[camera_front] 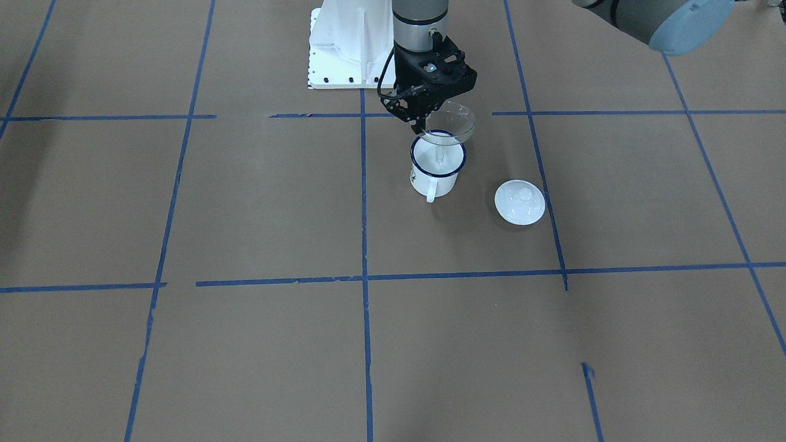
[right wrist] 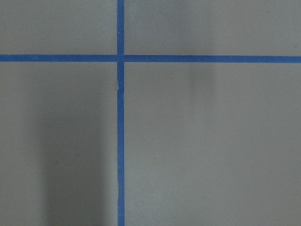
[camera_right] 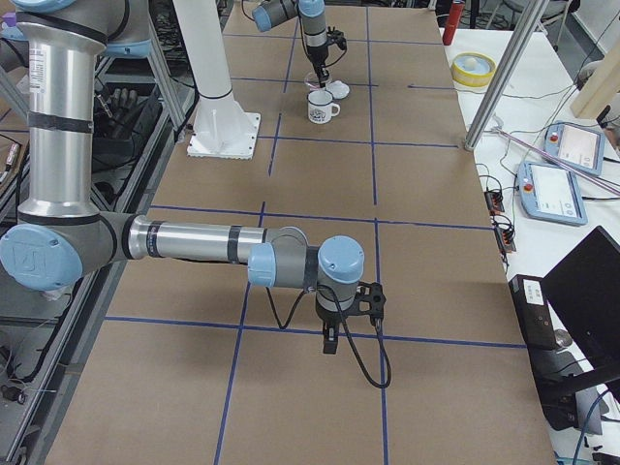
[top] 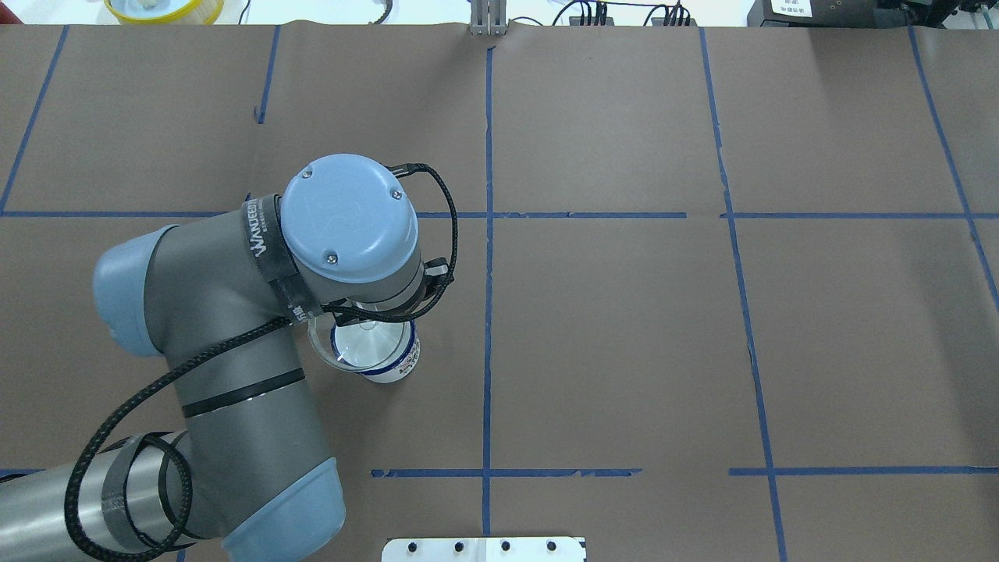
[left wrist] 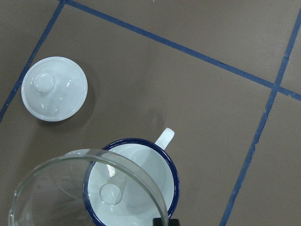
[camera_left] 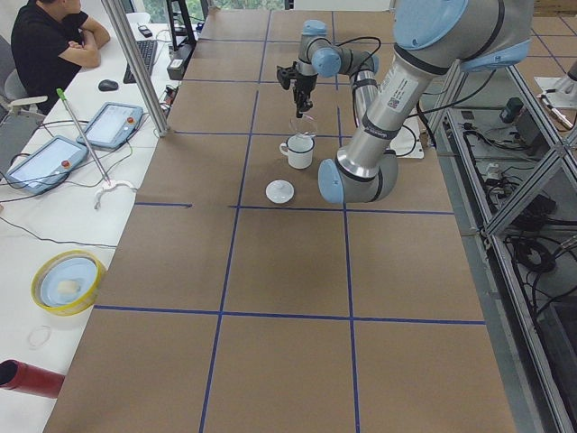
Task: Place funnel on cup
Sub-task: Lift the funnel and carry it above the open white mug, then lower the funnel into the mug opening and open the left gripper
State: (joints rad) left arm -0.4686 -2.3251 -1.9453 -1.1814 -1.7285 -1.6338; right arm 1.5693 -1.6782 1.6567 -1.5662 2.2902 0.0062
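The cup (camera_front: 436, 172), a white mug with a dark blue rim, stands upright on the brown table, handle towards the front-facing camera. My left gripper (camera_front: 424, 127) is shut on the rim of the clear funnel (camera_front: 453, 123) and holds it tilted just above the cup, spout down in the cup's mouth. In the left wrist view the funnel (left wrist: 47, 197) overlaps the cup (left wrist: 141, 188) at its left side. In the overhead view my left wrist hides the gripper; cup (top: 394, 365) and funnel (top: 360, 343) peek out below it. My right gripper (camera_right: 329, 344) points down at bare table far away; I cannot tell its state.
A white round knobbed lid (camera_front: 519, 202) lies on the table beside the cup, also in the left wrist view (left wrist: 54, 88). The robot's white base plate (camera_front: 344, 55) is behind the cup. Blue tape lines cross the table. An operator (camera_left: 45, 45) sits beyond the table's edge.
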